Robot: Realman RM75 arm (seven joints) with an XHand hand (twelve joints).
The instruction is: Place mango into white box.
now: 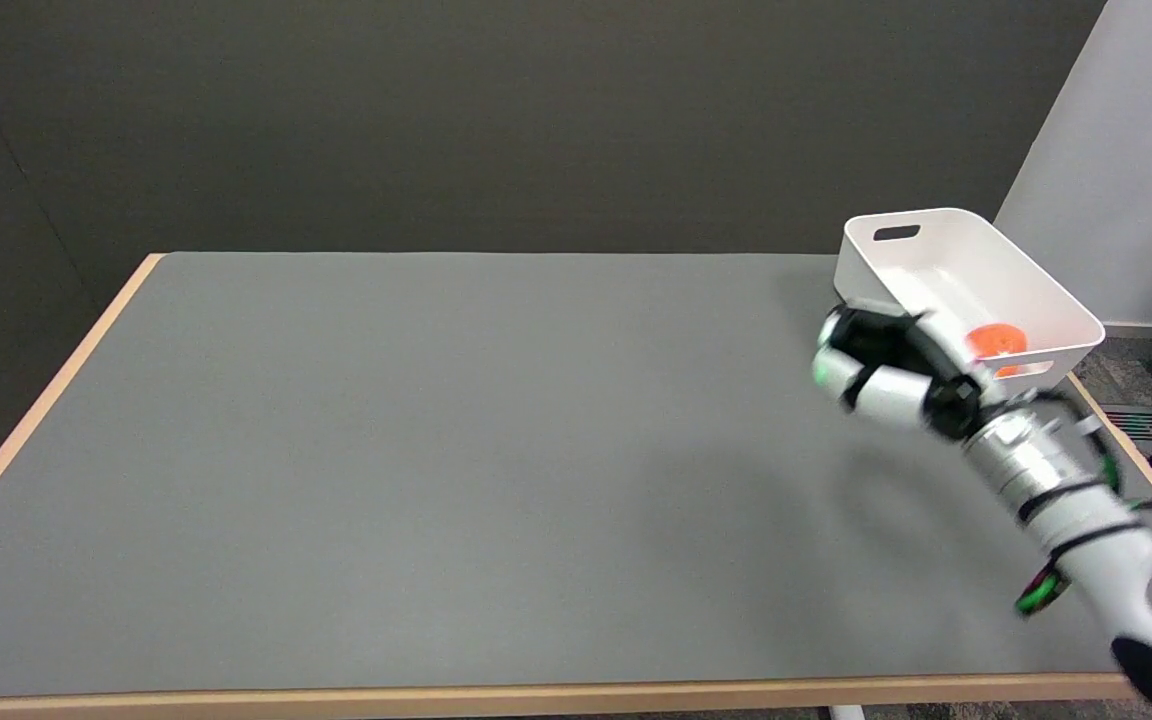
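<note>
Since the orange mango is seen lying inside the white box, just behind the right hand, nothing seems held; how far the blurred fingers are curled cannot be told.

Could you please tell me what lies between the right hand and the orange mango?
In the head view, only the white plastic box's near wall separates the right hand from the orange mango.

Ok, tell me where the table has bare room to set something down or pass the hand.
The grey table is bare from its left edge across the middle and along the near edge. It is crowded only at the far right corner, where the white box with the orange mango inside sits, and the right hand hangs by the box's near wall.
</note>
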